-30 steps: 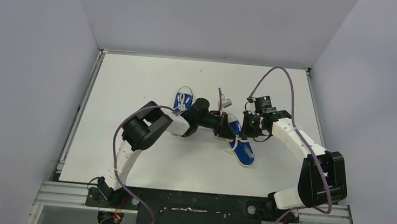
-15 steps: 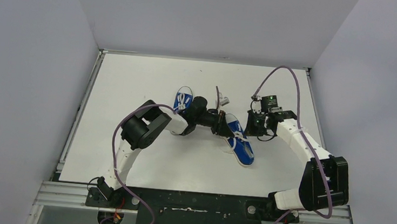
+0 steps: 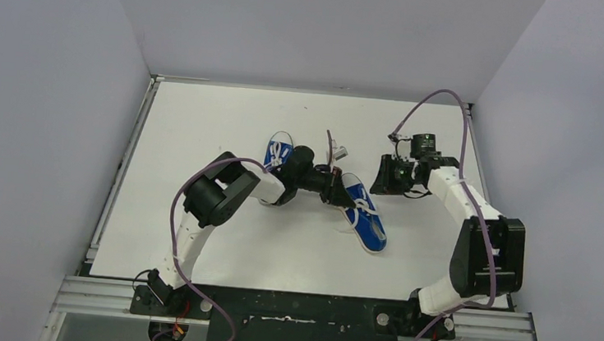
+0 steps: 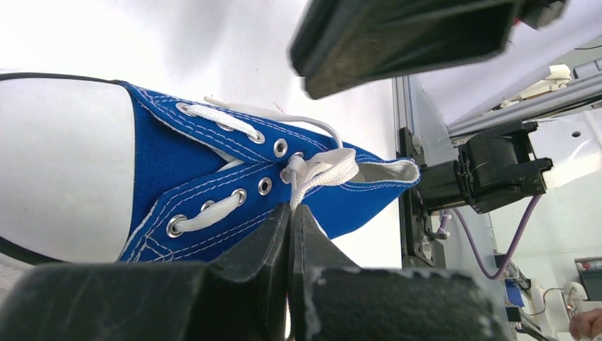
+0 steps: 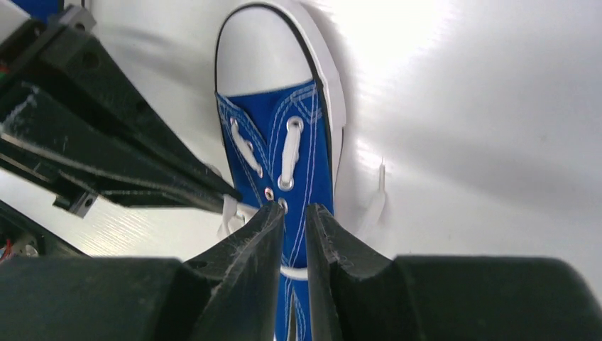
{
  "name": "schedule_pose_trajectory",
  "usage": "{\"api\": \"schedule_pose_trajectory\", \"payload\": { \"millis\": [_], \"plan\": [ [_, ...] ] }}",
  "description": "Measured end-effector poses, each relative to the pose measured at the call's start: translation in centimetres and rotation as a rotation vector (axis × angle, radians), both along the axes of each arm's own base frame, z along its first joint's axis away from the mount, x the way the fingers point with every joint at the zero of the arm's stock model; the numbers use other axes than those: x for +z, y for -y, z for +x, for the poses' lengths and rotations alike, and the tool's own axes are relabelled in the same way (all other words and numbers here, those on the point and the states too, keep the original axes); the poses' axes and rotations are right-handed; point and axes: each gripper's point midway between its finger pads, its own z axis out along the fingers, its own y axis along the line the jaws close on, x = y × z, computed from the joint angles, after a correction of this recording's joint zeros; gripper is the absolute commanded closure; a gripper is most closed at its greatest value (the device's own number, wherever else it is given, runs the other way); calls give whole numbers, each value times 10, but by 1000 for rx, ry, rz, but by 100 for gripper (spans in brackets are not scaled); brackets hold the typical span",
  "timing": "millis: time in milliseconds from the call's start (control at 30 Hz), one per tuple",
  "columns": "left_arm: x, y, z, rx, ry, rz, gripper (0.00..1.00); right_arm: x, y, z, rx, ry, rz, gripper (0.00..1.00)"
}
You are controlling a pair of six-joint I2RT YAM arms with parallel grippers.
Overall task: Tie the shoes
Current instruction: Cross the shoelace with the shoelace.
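One blue shoe [image 3: 368, 226] with a white toe cap lies mid-table, and the other shoe [image 3: 278, 149] sits behind my left arm, partly hidden. My left gripper [image 3: 341, 197] is at the first shoe's laces. In the left wrist view its tips [image 4: 291, 207] are shut on a white lace [image 4: 321, 168] just below the bunched knot by the top eyelets of the shoe [image 4: 177, 153]. My right gripper [image 3: 379, 180] hovers over the right edge of that shoe. Its jaws [image 5: 294, 207] are slightly parted with nothing between them, above the shoe [image 5: 298, 156]. A loose lace end [image 5: 376, 200] lies on the table.
The white table [image 3: 194, 235] is walled at the back and both sides. A metal rail [image 3: 295, 310] runs along the near edge by the arm bases. Purple cables [image 3: 437, 96] loop above the arms. The left gripper's body [image 5: 106, 142] crowds the right wrist view's left side.
My right arm has moved slightly up and toward the back of the table, and its jaws have parted a little. My left gripper stays at the shoe, still shut on the lace.
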Motion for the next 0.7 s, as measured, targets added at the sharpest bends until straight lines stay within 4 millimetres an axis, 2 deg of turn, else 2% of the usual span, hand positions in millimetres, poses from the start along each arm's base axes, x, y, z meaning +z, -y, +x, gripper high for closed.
{"api": "schedule_pose_trajectory", "payload": {
  "millis": [133, 267, 433, 700],
  "plan": [
    [0, 0, 0, 1, 1, 0, 100, -13, -11, 15, 40, -25, 57, 84],
    [5, 4, 4, 1, 12, -11, 100, -19, -23, 6, 79, -58, 112, 89],
    [6, 7, 8, 0, 19, -17, 100, -18, -31, -2, 105, -72, 147, 91],
    [1, 8, 9, -1, 5, -4, 100, -11, -30, -11, 101, -61, 151, 85]
  ]
}}
